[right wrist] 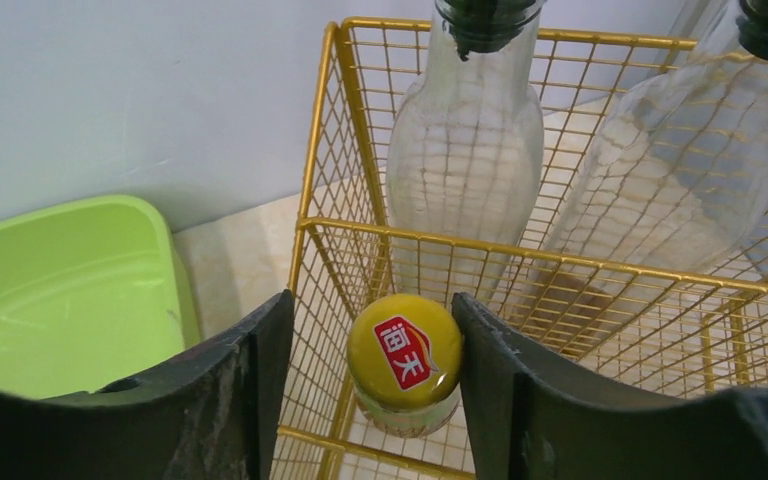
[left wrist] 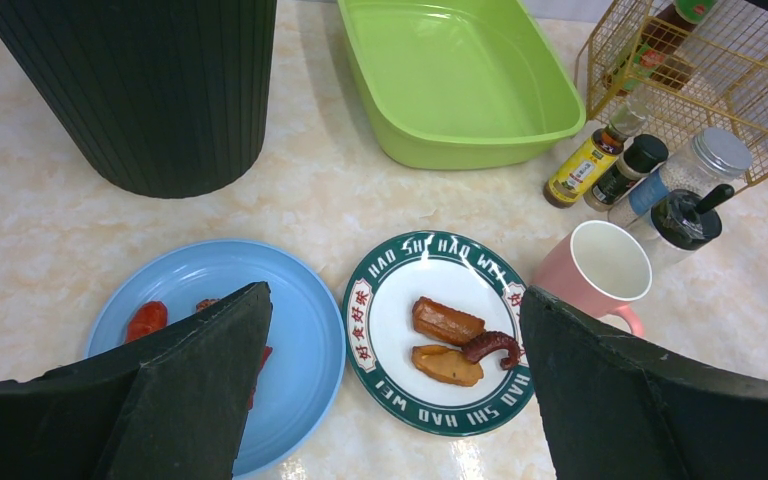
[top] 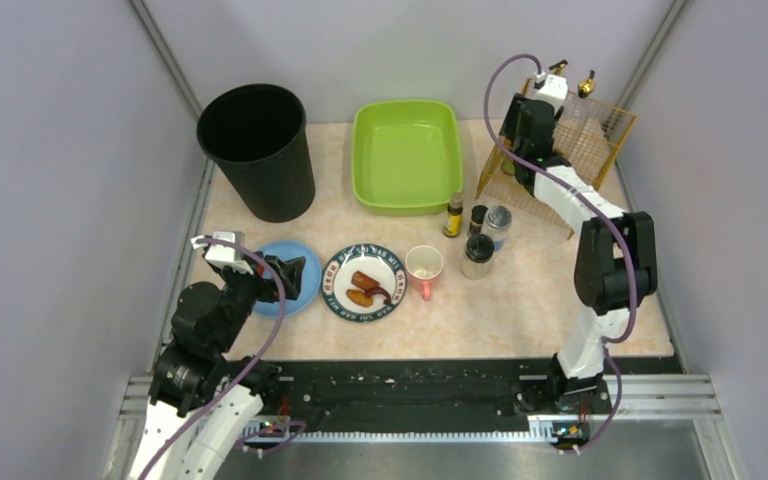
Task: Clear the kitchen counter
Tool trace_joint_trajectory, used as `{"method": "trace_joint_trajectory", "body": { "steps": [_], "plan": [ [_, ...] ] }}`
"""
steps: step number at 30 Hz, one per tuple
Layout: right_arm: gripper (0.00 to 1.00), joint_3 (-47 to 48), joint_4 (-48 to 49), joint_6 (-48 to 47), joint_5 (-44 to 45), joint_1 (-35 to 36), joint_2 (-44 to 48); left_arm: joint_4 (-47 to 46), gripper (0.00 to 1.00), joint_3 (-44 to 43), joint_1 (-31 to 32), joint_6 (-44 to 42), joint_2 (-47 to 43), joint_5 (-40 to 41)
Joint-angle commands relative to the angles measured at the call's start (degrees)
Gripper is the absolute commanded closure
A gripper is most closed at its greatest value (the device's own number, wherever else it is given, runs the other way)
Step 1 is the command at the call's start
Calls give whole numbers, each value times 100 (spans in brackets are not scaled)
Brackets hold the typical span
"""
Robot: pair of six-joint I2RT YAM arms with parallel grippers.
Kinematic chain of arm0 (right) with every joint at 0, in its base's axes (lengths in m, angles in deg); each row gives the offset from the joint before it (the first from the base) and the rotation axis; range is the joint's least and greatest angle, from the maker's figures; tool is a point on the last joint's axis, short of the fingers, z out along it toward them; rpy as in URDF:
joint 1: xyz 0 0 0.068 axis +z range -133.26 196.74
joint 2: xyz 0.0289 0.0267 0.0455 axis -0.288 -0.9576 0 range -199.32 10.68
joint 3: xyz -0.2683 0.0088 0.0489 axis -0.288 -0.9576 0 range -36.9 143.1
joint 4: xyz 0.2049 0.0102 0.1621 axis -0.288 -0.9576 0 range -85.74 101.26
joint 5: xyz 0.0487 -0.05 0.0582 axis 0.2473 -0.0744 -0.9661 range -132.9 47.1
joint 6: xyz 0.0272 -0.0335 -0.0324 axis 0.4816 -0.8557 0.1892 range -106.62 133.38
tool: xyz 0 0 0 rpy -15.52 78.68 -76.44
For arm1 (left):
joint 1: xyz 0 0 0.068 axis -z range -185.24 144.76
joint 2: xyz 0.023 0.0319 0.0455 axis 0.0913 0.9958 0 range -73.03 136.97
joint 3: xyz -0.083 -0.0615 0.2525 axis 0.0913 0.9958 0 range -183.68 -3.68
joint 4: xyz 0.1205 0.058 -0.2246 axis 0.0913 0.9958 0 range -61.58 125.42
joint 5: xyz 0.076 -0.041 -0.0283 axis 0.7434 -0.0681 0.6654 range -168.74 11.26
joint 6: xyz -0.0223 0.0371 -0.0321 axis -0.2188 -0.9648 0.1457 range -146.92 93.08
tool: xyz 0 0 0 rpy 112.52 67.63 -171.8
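While the kitchen counter [top: 520,300] runs lengthwise left-right, right claw [right wrist: 372,370] straddles yellow-capped bottle [right wrist: 404,358]; grip unclear.

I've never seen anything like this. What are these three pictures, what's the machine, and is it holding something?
Two robot arms stand at the near edge of a kitchen counter. One picture looks down from above; the other two come from cameras on each wrist. The left gripper hangs open over a blue plate and a green-rimmed plate with food. A pink cup, small bottles, a green tub and a black bin stand nearby. The right gripper straddles a yellow-capped bottle in a gold wire rack, with a small gap on one side.
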Motion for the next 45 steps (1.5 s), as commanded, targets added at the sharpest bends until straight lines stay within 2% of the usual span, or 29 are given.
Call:
{"method": "trace_joint_trajectory", "body": {
  "steps": [1,14,28,39,40,41,42,45],
  "plan": [
    [40,-10,20,113,-317,11,609,-195,2,6,23,-67,-6,-20],
    [35,-57,-603,122,-579,55,1459,-189,2,19,20,-57,-20,-23],
    [34,-783,-1713,447,-1797,446,2733,-194,2,17,18,-42,-57,-65],
    [32,-1660,-2280,333,-1479,1060,3158,-203,1,18,32,-33,-101,-129],
    [25,-1731,-2323,369,-1393,1086,3182,-202,1,18,26,-33,-108,-129],
    [7,-1804,-2347,388,-1384,1094,3202,-205,1,11,24,-33,-115,-129],
    [1,-1874,-2383,422,-1378,1099,3240,-203,1,13,27,-33,-116,-129],
    [1,-2174,-2341,457,-1391,1114,3387,-203,1,18,26,-33,-118,-123]
  ]
}}
